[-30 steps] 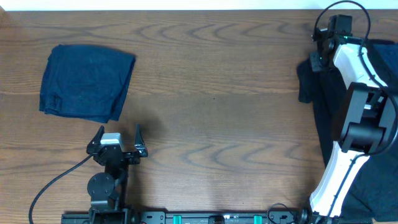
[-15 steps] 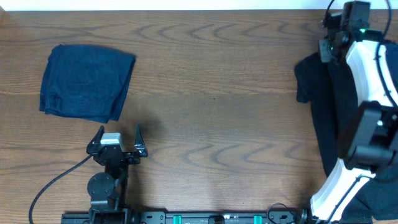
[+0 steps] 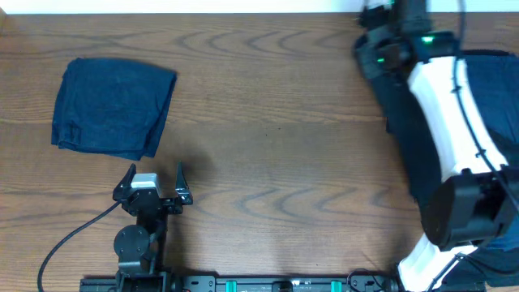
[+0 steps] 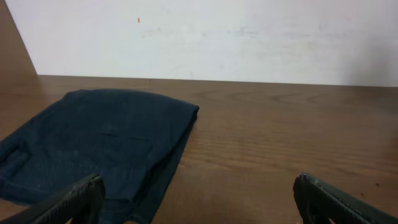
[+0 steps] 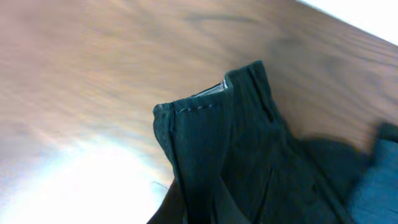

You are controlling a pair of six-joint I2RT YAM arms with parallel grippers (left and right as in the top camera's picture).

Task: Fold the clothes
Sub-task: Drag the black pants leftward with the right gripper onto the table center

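Observation:
A folded navy garment (image 3: 113, 105) lies flat at the far left of the table; in the left wrist view the same navy garment (image 4: 99, 143) sits just ahead and to the left. My left gripper (image 3: 155, 173) rests near the front edge, just below it, open with nothing between its fingers (image 4: 68, 202). My right gripper (image 3: 375, 50) is at the far right, shut on a corner of a black garment (image 3: 413, 138). In the right wrist view the black garment (image 5: 249, 149) hangs lifted over the wood, its pale grey inner hem (image 5: 211, 92) showing. The fabric hides the fingertips.
More navy cloth (image 3: 495, 81) lies under and beside the right arm at the table's right edge. A white wall (image 4: 205, 37) runs behind the far table edge. A black cable (image 3: 69, 235) trails from the left gripper.
The right arm has swung left along the far edge, carrying the black garment's corner with it. The left arm and the folded navy garment have not moved.

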